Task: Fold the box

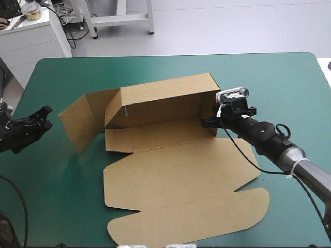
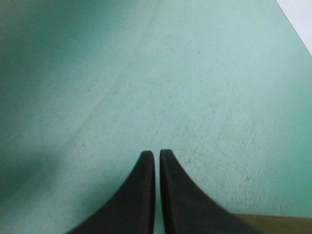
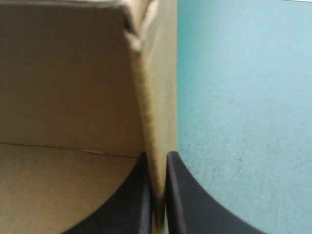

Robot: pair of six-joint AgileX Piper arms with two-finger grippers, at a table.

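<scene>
Sitting central on the surface (image 1: 289, 82) in the high view, the box (image 1: 170, 170) has its far wall raised; the right gripper (image 1: 207, 122) is at its right end, the left gripper (image 1: 45, 114) apart at left. Left wrist view: all but closed, holding nothing. Right wrist view: pinching a raised wall.

Brown box (image 1: 176, 170), back wall raised, lid flat, mid-table

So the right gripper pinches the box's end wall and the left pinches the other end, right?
No: the left gripper holds nothing; the left wrist view shows it shut over bare teal-green cover. The right gripper does pinch the box wall.
</scene>
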